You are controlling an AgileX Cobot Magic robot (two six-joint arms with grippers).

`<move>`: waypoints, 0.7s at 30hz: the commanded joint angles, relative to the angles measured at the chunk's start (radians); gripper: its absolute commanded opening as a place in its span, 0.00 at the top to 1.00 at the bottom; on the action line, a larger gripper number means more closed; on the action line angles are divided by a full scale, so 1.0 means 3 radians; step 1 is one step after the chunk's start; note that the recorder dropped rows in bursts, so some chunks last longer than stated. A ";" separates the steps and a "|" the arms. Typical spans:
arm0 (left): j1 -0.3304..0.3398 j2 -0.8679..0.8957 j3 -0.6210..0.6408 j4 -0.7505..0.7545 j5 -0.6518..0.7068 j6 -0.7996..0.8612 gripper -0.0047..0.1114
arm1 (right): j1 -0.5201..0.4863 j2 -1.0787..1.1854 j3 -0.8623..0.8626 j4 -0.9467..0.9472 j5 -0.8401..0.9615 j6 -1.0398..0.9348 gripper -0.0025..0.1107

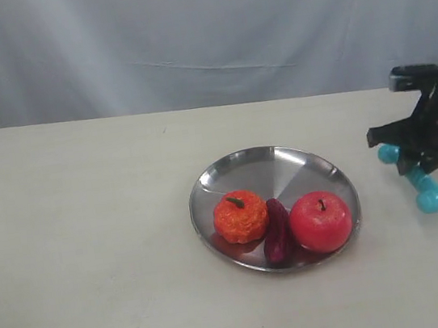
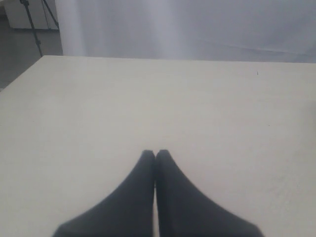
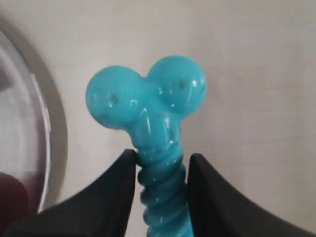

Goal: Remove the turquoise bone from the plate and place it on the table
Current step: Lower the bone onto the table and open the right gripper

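The bone (image 1: 421,180), off the plate (image 1: 227,163) to its right and low over the table (image 1: 90,231) (contact unclear), runs far-left to near-right, its ribbed shaft clamped by the right claw (image 3: 161,165); the left claw (image 2: 155,156), pinched together, faces bare table.

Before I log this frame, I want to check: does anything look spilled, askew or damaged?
Nothing stands out. The apple, orange fruit and dark purple piece sit inside the plate. The turquoise bone is off the plate, gripped at its shaft by the right gripper.
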 commanded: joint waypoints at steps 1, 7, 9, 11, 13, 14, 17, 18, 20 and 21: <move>-0.0026 -0.0004 0.0008 -0.0005 -0.0018 -0.0014 0.96 | 0.0107 0.0375 0.0001 0.0035 -0.0268 0.0034 0.98; -0.0026 -0.0004 0.0008 -0.0005 -0.0018 -0.0014 0.96 | 0.0197 0.0478 -0.0005 0.0000 -0.0564 0.0018 0.98; -0.0026 -0.0004 0.0008 -0.0005 -0.0018 -0.0014 0.96 | 0.0197 0.0455 -0.0005 0.0000 -0.0579 -0.0057 0.98; -0.0026 -0.0004 0.0008 -0.0005 -0.0018 -0.0014 0.96 | 0.0197 0.0427 -0.0005 0.0000 -0.0571 -0.0147 0.96; -0.0026 -0.0004 0.0008 -0.0005 -0.0018 -0.0014 0.96 | 0.0197 0.0382 -0.0005 0.0000 -0.0525 -0.0193 0.86; -0.0026 -0.0004 0.0008 -0.0005 -0.0018 -0.0014 0.96 | 0.0197 0.0354 -0.0005 0.0000 -0.0494 -0.0216 0.79; -0.0026 -0.0004 0.0008 -0.0005 -0.0018 -0.0014 0.96 | 0.0197 0.0178 -0.0005 0.0000 -0.0421 -0.0222 0.56; -0.0026 -0.0004 0.0008 -0.0005 -0.0018 -0.0014 0.96 | 0.0197 0.0091 -0.0005 0.0000 -0.0390 -0.0222 0.50; -0.0026 -0.0004 0.0008 -0.0005 -0.0018 -0.0014 0.96 | 0.0197 -0.0107 -0.0005 0.0000 -0.0331 -0.0222 0.48; -0.0026 -0.0004 0.0008 -0.0005 -0.0018 -0.0014 0.96 | 0.0197 -0.0240 -0.0005 0.0000 -0.0302 -0.0222 0.49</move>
